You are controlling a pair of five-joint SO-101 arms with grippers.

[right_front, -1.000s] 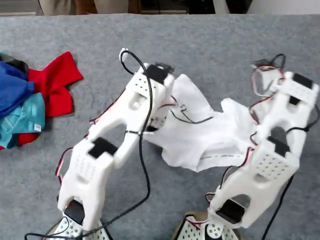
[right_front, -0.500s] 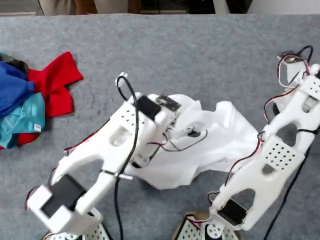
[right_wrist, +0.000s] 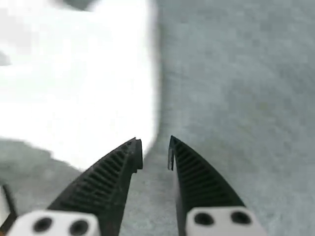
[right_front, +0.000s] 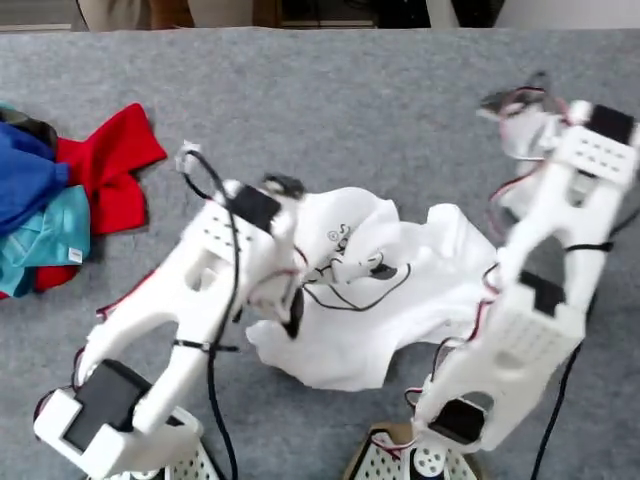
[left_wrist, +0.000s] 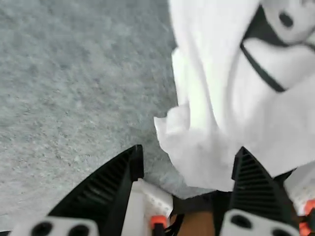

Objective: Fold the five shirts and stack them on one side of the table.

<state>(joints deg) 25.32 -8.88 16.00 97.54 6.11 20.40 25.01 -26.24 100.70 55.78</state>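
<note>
A crumpled white shirt (right_front: 400, 290) with a dark line print lies in the middle of the grey table (right_front: 400, 90). My left gripper (right_front: 288, 305) hangs over the shirt's left edge, open wide. In the left wrist view a fold of the white shirt (left_wrist: 231, 98) lies just beyond the left gripper (left_wrist: 189, 152), with nothing held. My right gripper (right_front: 520, 120) is above the table past the shirt's far right corner. In the right wrist view the right gripper (right_wrist: 153, 147) is open by a narrow gap, beside the edge of the white shirt (right_wrist: 83, 83).
A heap of shirts sits at the table's left edge: red (right_front: 110, 170), blue (right_front: 25, 175) and teal (right_front: 50, 235). Both arm bases stand at the front edge. Bare grey table stretches across the back.
My left arm drew back toward the front left, and the white shirt shifted and bunched with it. My right arm swung out to the right, then back toward the far right corner.
</note>
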